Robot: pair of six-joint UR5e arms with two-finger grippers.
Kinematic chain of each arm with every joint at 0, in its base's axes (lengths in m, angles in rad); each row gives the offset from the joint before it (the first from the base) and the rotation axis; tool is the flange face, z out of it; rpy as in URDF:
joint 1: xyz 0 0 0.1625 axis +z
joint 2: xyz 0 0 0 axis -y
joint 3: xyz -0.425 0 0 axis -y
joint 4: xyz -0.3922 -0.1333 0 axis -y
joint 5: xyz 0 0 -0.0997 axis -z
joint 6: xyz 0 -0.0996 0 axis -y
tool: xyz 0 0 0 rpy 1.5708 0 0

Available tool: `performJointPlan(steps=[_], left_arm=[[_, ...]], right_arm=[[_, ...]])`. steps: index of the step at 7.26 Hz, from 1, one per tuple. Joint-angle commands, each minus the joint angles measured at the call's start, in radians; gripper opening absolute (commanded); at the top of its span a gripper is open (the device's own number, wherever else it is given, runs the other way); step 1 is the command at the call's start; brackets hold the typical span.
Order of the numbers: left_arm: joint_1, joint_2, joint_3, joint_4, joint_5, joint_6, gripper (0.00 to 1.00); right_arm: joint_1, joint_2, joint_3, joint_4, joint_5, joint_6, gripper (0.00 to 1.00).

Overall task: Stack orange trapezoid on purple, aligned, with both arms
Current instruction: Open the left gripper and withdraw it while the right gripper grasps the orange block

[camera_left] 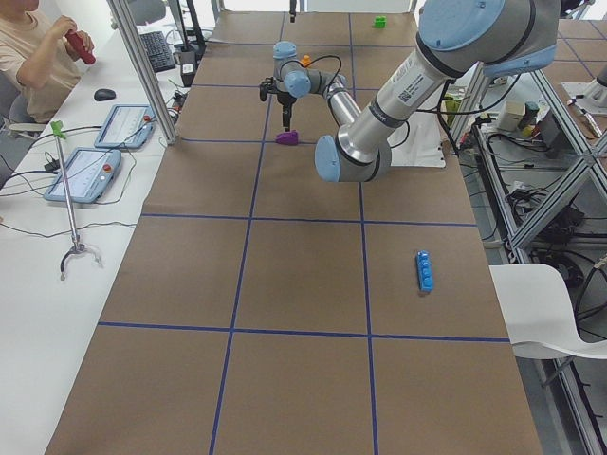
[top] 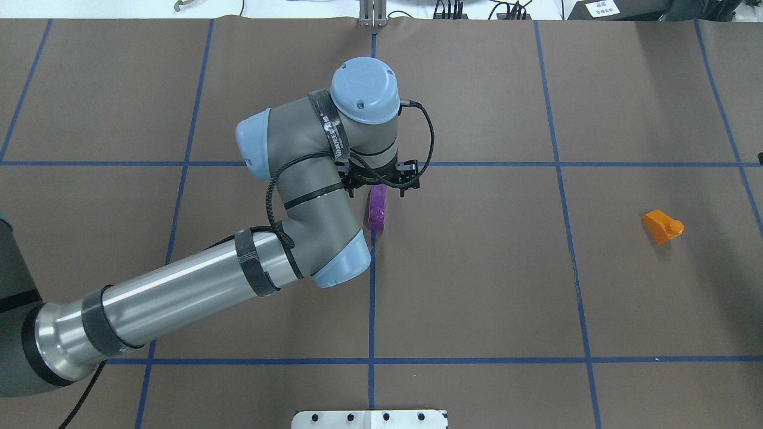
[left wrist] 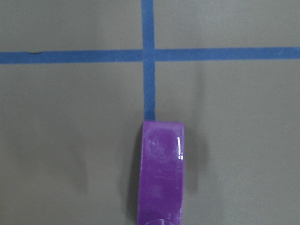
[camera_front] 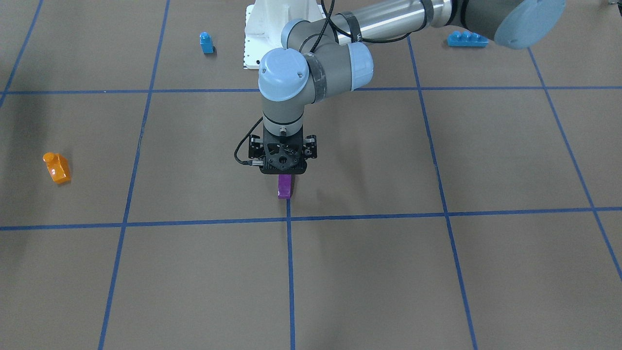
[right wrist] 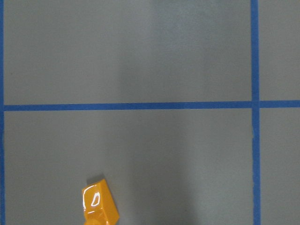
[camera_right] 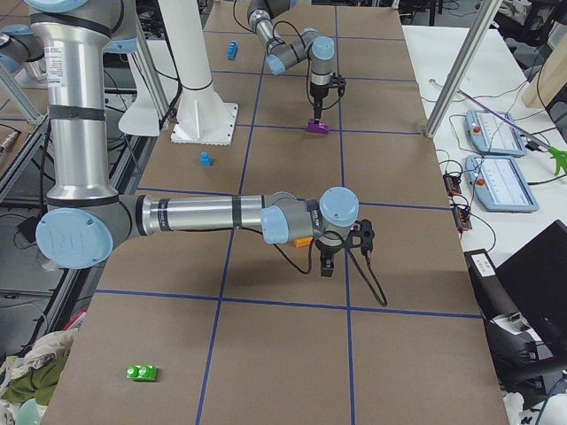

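Observation:
The purple brick (camera_front: 285,187) lies on its side on the brown table by a blue tape line, also in the overhead view (top: 377,210) and low in the left wrist view (left wrist: 161,173). My left gripper (camera_front: 284,167) hangs just above its far end, apart from it; its fingers are open. The orange trapezoid (camera_front: 57,167) lies alone on the robot's right side (top: 661,226), at the bottom left of the right wrist view (right wrist: 99,204). My right gripper (camera_right: 326,266) shows in the exterior right view and barely at the top edge of the left view, hanging near the orange brick; I cannot tell its state.
A small blue single-stud brick (camera_front: 206,43) and a long blue brick (camera_front: 467,39) lie near the white base (camera_front: 272,29). A green brick (camera_right: 142,373) lies at the table's right end. An operator and tablets (camera_left: 81,175) are at a side bench.

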Motion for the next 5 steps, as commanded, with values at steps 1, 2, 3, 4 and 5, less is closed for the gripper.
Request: performJointPlan(steps=[1,2,3,4,5], left_arm=[[-0.058,0.142,-0.152,0.005,-0.062,0.066,1.00],[-0.072,0.239,-0.247,0.005,-0.067,0.112,1.00],[-0.085,0.284,-0.286,0.005,-0.067,0.143,1.00],[-0.089,0.286,-0.288,0.005,-0.065,0.143,1.00],[-0.089,0.286,-0.291,0.005,-0.065,0.142,1.00]], right_arm=[[-0.118,0.003,0.092,0.001,-0.063,0.150,1.00],[-0.209,0.001,0.148,0.023,-0.135,0.222,1.00],[-0.276,-0.021,0.144,0.168,-0.213,0.222,1.00],[-0.339,-0.082,0.132,0.307,-0.272,0.216,1.00],[-0.365,-0.100,0.098,0.389,-0.286,0.202,1.00]])
